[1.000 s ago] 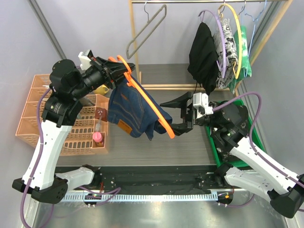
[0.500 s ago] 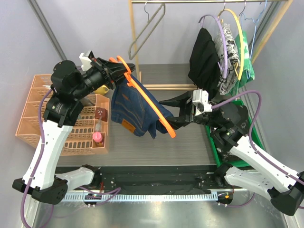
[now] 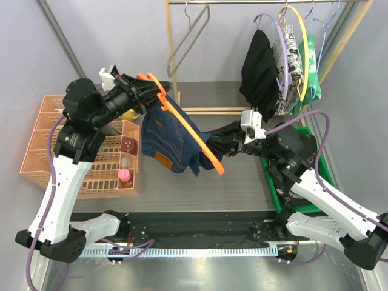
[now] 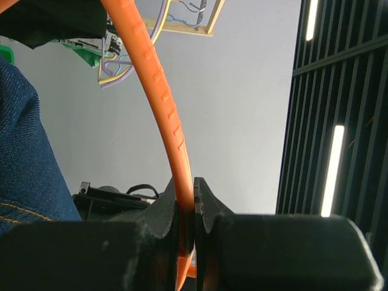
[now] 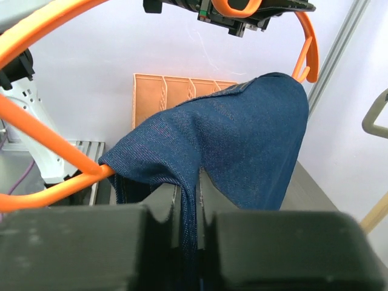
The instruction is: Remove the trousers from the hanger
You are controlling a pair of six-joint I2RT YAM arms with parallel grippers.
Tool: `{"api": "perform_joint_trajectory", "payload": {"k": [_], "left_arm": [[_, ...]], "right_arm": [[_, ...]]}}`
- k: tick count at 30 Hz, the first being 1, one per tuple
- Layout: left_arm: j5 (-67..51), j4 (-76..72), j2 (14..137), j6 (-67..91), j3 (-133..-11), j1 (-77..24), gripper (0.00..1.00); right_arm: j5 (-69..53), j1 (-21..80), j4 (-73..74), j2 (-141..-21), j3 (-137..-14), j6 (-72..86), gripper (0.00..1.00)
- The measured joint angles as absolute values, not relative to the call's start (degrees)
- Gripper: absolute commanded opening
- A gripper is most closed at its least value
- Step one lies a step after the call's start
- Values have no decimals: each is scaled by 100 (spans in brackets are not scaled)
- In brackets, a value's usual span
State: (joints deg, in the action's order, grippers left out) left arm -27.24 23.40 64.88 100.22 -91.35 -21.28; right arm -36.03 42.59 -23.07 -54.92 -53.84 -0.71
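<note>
The navy denim trousers (image 3: 170, 142) hang folded over the bar of an orange hanger (image 3: 185, 124), held up in the air above the table. My left gripper (image 3: 148, 91) is shut on the hanger's upper arm; in the left wrist view the orange hanger (image 4: 163, 91) runs down between the closed jaws of the left gripper (image 4: 194, 206). My right gripper (image 3: 209, 144) is shut on the right edge of the denim. In the right wrist view a fold of the trousers (image 5: 242, 133) is pinched in the right gripper (image 5: 198, 188), beside the hanger bar (image 5: 42, 163).
On the wooden rack at the back right hang black trousers (image 3: 259, 73), newspaper-print trousers (image 3: 291, 60) and green ones (image 3: 310, 66). A bare grey hanger (image 3: 188, 39) hangs to their left. An orange basket (image 3: 79, 157) with a pink bottle (image 3: 124, 174) stands left; a green tray (image 3: 315, 176) lies right.
My right gripper has moved left to the denim and shut on its edge. The left gripper still holds the hanger in much the same place.
</note>
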Motion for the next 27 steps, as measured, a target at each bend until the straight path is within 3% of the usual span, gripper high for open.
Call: {"api": "perform_joint_trajectory", "payload": {"k": [14, 18, 27], "left_arm": [[-2958, 2021, 6252, 10162, -8600, -2128, 0], [-3177, 1791, 6274, 10263, -8613, -2130, 0], [-3417, 1544, 6528, 10357, -8873, -2130, 0]], "right_arm": [[-2847, 4458, -2274, -5317, -5356, 620, 3], [-2993, 4458, -1898, -5078, -5356, 517, 36], [-3400, 4460, -1485, -5006, -5236, 403, 66]]}}
